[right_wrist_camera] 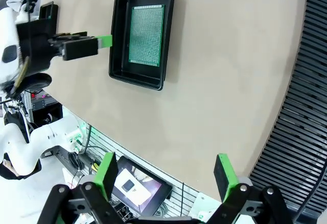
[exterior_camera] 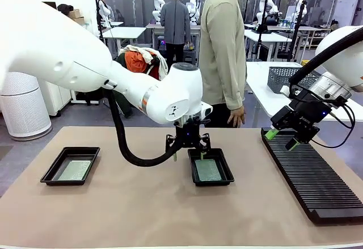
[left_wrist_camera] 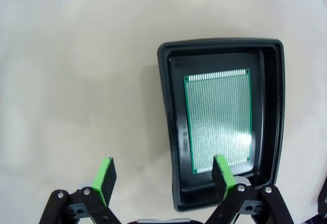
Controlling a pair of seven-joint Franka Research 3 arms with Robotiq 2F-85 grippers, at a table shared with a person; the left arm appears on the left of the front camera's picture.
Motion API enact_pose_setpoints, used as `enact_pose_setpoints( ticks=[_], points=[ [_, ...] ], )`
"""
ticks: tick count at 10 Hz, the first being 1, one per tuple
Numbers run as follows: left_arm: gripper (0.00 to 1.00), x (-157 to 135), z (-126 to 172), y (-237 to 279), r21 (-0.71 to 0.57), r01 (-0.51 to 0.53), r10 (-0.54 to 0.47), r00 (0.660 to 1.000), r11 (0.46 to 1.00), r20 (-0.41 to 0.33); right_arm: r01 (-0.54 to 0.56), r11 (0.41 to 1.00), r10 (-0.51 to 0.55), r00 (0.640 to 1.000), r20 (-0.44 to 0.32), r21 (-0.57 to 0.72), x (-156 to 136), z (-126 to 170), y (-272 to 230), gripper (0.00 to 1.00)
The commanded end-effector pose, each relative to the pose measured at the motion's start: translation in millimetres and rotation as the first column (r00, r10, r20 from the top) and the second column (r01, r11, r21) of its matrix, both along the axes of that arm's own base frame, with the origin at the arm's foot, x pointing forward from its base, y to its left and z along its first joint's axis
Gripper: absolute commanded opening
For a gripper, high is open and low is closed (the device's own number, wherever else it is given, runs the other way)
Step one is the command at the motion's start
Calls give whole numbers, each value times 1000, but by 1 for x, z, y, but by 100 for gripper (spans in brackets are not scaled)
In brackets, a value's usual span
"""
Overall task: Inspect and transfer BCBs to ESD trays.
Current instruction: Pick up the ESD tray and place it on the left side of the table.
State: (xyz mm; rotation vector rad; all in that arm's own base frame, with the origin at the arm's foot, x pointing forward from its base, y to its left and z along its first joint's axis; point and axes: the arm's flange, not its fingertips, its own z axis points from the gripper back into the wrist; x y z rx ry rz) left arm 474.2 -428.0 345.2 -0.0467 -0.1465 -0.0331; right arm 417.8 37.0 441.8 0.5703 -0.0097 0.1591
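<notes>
Two black ESD trays lie on the tan mat. The left tray (exterior_camera: 52,171) holds a green BCB (exterior_camera: 75,170). The centre tray (exterior_camera: 226,171) also holds a BCB (exterior_camera: 207,170). My left gripper (exterior_camera: 188,147) hangs open just above that tray's far left corner. In the left wrist view one green finger (left_wrist_camera: 222,173) stands over the near end of the BCB (left_wrist_camera: 218,119) in the tray (left_wrist_camera: 166,96), and the other finger is over bare mat; the gripper (left_wrist_camera: 164,175) is empty. My right gripper (exterior_camera: 282,137) (right_wrist_camera: 165,173) is open and empty above the rack's far end. It looks across at the tray (right_wrist_camera: 116,40) and BCB (right_wrist_camera: 146,34).
A long black ribbed rack (exterior_camera: 312,172) (right_wrist_camera: 301,106) runs along the table's right side. A person (exterior_camera: 224,50) stands at the far edge, one hand (exterior_camera: 237,115) hanging down. A grey mesh basket (exterior_camera: 286,76) sits on a white table behind.
</notes>
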Motion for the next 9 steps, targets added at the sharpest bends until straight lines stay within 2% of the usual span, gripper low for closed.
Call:
enact_pose_setpoints(
  ticks=[1,5,8,9],
  points=[
    [100,7,-10,-15,18,-35,34,998,999,48,25,1000,-25,1000,1,1,-1,0,2,100],
    [100,14,-34,-19,33,-62,60,997,998,46,25,1000,-25,1000,1,1,-1,0,2,100],
    [100,13,-34,-12,50,-106,103,993,993,60,25,1000,-25,1000,1,1,-1,0,2,100],
    [100,17,-36,-16,34,-51,51,999,998,11,25,1000,-25,1000,1,1,-1,0,2,100]
  ],
)
